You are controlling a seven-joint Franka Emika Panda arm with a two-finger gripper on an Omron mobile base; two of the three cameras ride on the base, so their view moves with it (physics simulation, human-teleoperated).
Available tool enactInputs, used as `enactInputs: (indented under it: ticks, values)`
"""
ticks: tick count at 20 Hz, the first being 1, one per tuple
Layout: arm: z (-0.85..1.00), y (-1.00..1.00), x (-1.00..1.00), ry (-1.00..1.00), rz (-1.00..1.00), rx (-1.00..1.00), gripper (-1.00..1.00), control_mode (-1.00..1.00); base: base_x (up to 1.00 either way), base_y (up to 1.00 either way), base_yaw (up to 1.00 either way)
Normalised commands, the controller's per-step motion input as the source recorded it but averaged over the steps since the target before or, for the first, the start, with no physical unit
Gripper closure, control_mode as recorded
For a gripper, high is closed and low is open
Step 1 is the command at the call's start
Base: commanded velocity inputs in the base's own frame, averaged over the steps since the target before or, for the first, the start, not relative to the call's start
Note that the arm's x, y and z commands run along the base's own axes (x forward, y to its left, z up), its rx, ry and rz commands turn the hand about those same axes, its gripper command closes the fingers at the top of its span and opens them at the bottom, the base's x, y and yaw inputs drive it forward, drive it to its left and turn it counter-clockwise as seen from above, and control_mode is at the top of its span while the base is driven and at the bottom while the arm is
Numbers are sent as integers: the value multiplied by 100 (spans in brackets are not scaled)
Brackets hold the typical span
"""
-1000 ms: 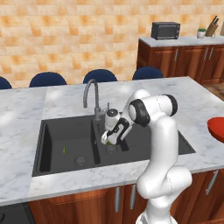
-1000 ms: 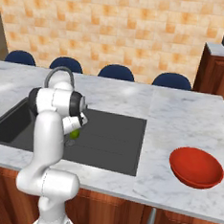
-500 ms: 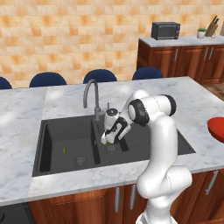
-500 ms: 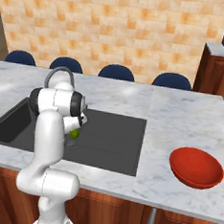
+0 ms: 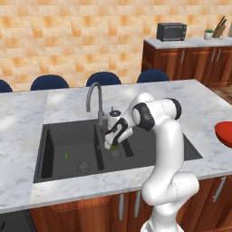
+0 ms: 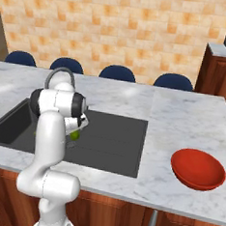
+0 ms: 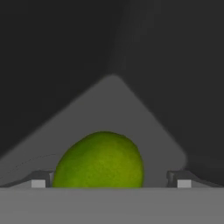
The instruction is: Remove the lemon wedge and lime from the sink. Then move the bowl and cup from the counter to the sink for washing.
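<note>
One lime (image 7: 101,160) sat low in the centre of the hand view, a round yellow-green ball on the dark floor of the sink, lying between the two finger tips, with a gap showing only on the right side of it; the jaws stood wide apart and had not closed on the fruit. In the left base view the lime (image 5: 114,147) showed as a small green spot just below the gripper (image 5: 112,142), a little left of the frame's centre, in the right-hand basin of the sink (image 5: 149,149) beside the round drain. In the right base view the lime (image 6: 74,135) peeked out at left of centre, just under the arm's dark joint. Further left in the left base view, the lemon wedge (image 5: 67,155), a thin green sliver, lay on the floor of the left-hand basin, well apart from the lime and near that basin's drain. The curved grey faucet (image 5: 94,100) rose at the back edge of the sink, just left of the gripper. Around the sink spread the white-grey marble counter (image 5: 27,118). The bowl (image 6: 198,169), wide, shallow and red, rested on the counter at the lower right of the right base view, well apart from the sink; its red rim (image 5: 224,133) showed at the right edge of the left base view. Behind the counter stood blue chairs (image 5: 103,79), and a dark microwave (image 5: 171,31) sat on the far counter at the upper right.
</note>
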Motion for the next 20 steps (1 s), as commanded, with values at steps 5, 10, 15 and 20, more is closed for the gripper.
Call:
enactInputs:
  ticks: [5, 10, 15, 20]
  values:
    - [-19, 26, -9, 5, -13, 0, -100, -100, 0, 0, 0]
    - [-34, 29, 0, 3, -9, 0, -100, -100, 0, 0, 0]
    - [-29, 28, -11, 8, -4, 4, -100, -100, 0, 0, 0]
    - [-21, 25, -18, 6, -1, 8, -100, -100, 0, 0, 0]
